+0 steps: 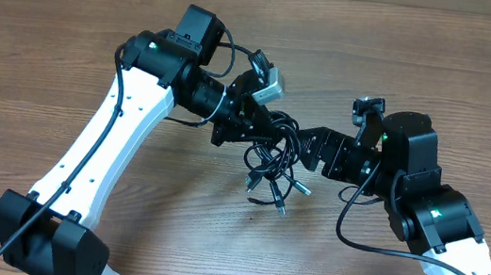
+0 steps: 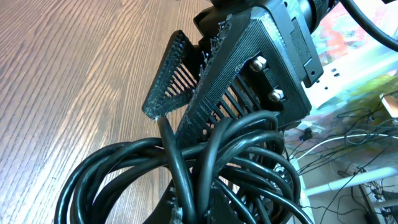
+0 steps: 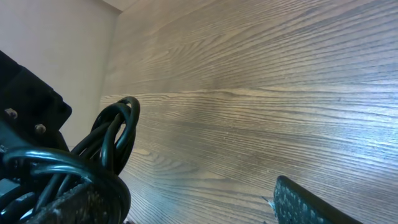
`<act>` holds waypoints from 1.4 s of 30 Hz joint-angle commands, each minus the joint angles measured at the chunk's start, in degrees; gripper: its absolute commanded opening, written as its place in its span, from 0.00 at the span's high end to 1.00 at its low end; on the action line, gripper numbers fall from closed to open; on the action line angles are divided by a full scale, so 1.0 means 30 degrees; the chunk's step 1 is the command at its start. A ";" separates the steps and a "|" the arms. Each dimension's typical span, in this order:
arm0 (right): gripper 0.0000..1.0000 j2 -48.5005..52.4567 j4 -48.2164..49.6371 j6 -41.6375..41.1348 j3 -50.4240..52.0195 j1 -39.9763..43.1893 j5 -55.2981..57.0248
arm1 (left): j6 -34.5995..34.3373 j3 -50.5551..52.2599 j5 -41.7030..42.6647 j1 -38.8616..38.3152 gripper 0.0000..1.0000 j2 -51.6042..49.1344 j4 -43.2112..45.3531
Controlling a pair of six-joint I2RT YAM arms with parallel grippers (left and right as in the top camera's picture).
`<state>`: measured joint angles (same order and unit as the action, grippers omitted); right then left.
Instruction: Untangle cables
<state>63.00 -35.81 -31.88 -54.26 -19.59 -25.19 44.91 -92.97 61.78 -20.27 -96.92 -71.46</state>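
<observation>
The cables (image 1: 270,165) are a bunch of thin black cords hanging between my two grippers above the wooden table, with metal-tipped plug ends (image 1: 279,202) dangling below. My left gripper (image 1: 245,128) is shut on several cords; in the left wrist view the cables (image 2: 186,158) fill the lower part of the frame and run down into its jaws (image 2: 193,214). My right gripper (image 1: 306,147) is open. In the right wrist view (image 3: 180,194) its fingers are wide apart and the cables (image 3: 115,130) loop over the left finger. The right gripper's ribbed fingers (image 2: 193,87) also show in the left wrist view.
The wooden table (image 1: 443,78) lies under both arms. A grey camera block (image 1: 270,82) on the left wrist sits just above the bunch. Thick black arm wires (image 1: 347,229) curve beside the right arm.
</observation>
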 commanded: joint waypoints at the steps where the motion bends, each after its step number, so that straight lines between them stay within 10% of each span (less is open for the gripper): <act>1: 0.20 0.1151 -0.1348 -0.0277 0.1027 0.0517 0.6390 | -0.0051 -0.0561 0.5778 -0.0299 0.96 0.1100 -0.0707; 18: 0.19 0.1151 -0.2222 -0.0277 0.1020 0.0532 0.6936 | -0.0029 -0.0561 0.6419 0.1290 0.96 0.1100 -0.1734; 42: 0.08 -0.0342 0.0801 0.5202 0.0787 0.0554 -0.3220 | 0.0036 -0.0561 0.4561 0.4022 0.96 0.1100 -0.2776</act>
<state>64.49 -33.82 -17.93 -51.92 -18.35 -33.58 44.91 -93.03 71.68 -9.82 -95.59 -79.11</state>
